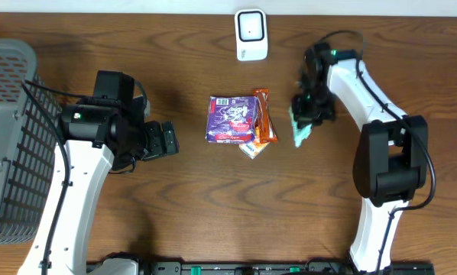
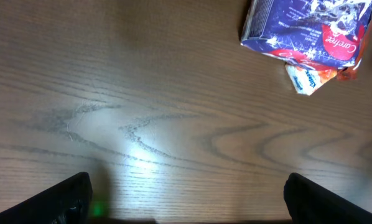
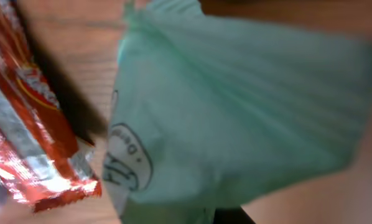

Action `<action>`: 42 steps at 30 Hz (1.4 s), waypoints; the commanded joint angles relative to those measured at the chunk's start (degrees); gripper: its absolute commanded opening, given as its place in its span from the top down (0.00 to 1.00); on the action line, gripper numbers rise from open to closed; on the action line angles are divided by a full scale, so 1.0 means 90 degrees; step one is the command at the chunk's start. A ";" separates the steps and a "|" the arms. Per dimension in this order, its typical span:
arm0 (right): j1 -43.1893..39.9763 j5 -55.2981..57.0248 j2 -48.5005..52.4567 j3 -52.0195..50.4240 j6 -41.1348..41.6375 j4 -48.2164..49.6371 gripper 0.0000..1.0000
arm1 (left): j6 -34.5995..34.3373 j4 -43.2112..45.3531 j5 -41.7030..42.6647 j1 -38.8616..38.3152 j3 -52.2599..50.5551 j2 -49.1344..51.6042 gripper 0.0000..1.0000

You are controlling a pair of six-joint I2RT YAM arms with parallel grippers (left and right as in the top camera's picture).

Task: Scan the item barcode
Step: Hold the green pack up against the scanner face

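Wooden table (image 1: pixel 213 214): right gripper (image 1: pixel 304 114) closed on green packet (image 1: pixel 300 136), not yet presented to scanner (image 1: pixel 251 34); left gripper (image 1: pixel 167 140) open, idle. Pickup appears done; scan outstanding.

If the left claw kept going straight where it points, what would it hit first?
Probably the bare table top, since the purple packet sits off to the side of the left gripper's path; depth is unclear.
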 commanded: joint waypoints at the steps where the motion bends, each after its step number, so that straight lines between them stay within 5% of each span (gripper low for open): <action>1: 0.0403 0.1999 -0.0044 0.0954 0.2064 -0.0556 0.99 | 0.0036 -0.0024 -0.0068 0.0015 0.0007 -0.0007 0.02; 5: 0.1086 0.4046 -0.0044 0.1195 0.3264 -0.0937 0.99 | 0.0036 -0.0024 -0.0068 0.0015 0.0007 -0.0007 0.02; 11: 0.2055 0.5547 -0.0027 0.1015 0.3871 -0.1032 0.99 | 0.0039 -0.0024 -0.0068 0.0015 0.0007 -0.0007 0.02; 25: 0.2550 0.5882 -0.0022 0.0988 0.4019 -0.0981 0.98 | 0.0036 -0.0024 -0.0068 0.0015 0.0007 -0.0007 0.02; 30: 0.2506 0.5231 -0.0022 0.0988 0.3704 -0.0444 0.99 | 0.0039 -0.0024 -0.0068 0.0015 0.0007 -0.0007 0.02; 35: 0.2246 0.2611 -0.0024 0.0993 0.1642 0.1447 0.99 | 0.0039 -0.0024 -0.0068 0.0015 0.0007 -0.0007 0.02; 42: 0.1423 -0.0080 -0.0024 0.0993 0.1443 0.3859 0.99 | 0.0036 -0.0024 -0.0068 0.0015 0.0007 -0.0007 0.02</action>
